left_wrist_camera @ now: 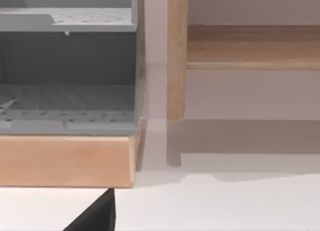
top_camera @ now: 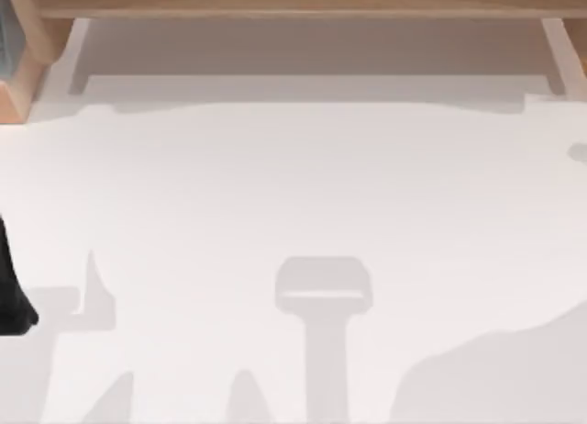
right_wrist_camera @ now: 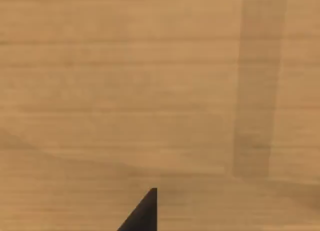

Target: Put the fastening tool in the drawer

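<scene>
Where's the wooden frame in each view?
Top view: wooden frame along the top edge.
Left wrist view: its upright post beside the grey pegboard cabinet.
Right wrist view: close-up wood, likely the same frame.
Shared landmark: white table, in top and left wrist views.

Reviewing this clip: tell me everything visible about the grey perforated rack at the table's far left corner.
The grey perforated rack looks like matte plastic or painted metal with two tiers, each a dotted shelf panel with a plain front lip. It stands upright on a light wooden base, whose corner is square. A wooden post stands beside it, apart. Nothing visibly lies on its shelves. The top view catches its edge.
</scene>
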